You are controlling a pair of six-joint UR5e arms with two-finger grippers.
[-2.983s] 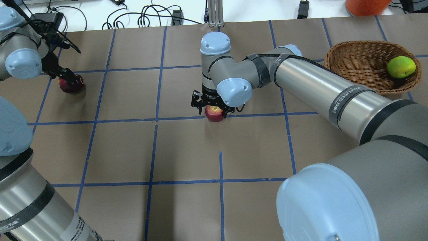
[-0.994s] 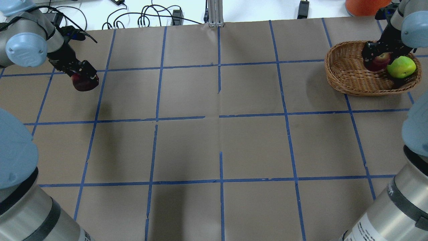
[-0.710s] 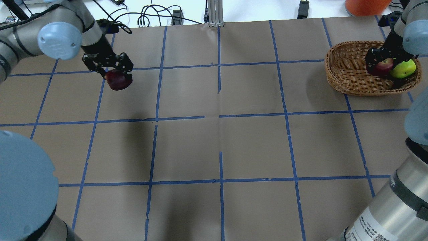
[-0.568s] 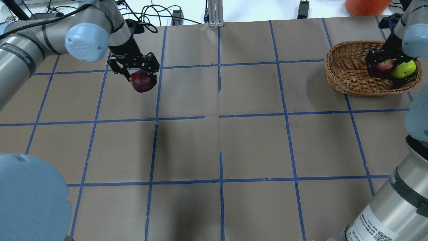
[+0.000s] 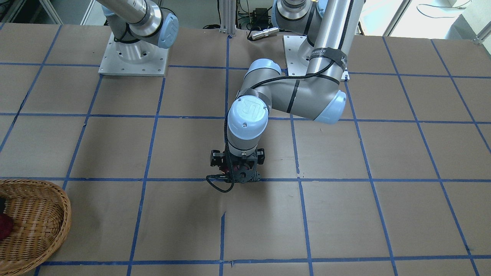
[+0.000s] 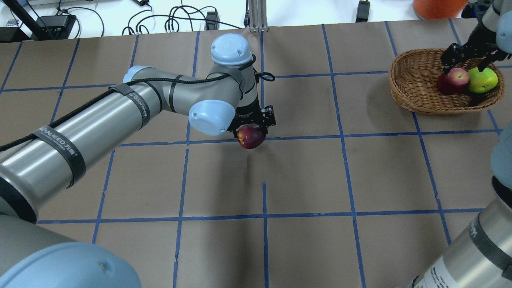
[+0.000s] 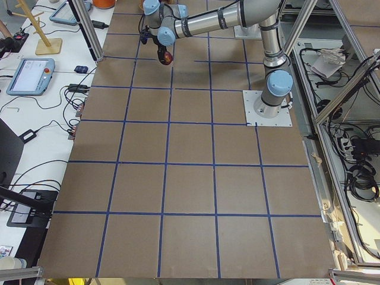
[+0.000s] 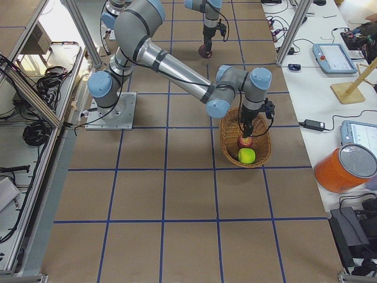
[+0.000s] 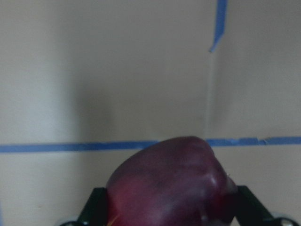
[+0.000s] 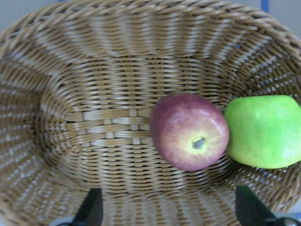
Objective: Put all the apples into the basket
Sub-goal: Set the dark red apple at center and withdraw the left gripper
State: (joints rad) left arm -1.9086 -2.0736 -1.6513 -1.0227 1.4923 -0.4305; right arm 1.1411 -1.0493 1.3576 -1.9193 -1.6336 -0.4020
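Note:
My left gripper [image 6: 252, 129] is shut on the dark maroon apple [image 6: 251, 137] and holds it above the table's middle. That apple fills the bottom of the left wrist view [image 9: 174, 183]. The wicker basket [image 6: 412, 84] stands at the far right. In it the red apple [image 6: 453, 79] lies touching the lime green apple [image 6: 483, 79]. My right gripper [image 6: 466, 60] is open and empty just above them. The right wrist view looks straight down on the red apple [image 10: 189, 131] and the green apple [image 10: 264, 131], with both fingers spread wide.
Brown paper with a blue tape grid covers the table. An orange container [image 6: 438, 8] stands behind the basket. Cables and power bricks [image 6: 176, 20] lie along the far edge. A metal post [image 6: 256, 16] stands at the far middle.
My left arm has carried the maroon apple from the far left to the table's middle. My right gripper has let go of the red apple in the basket and risen a little.

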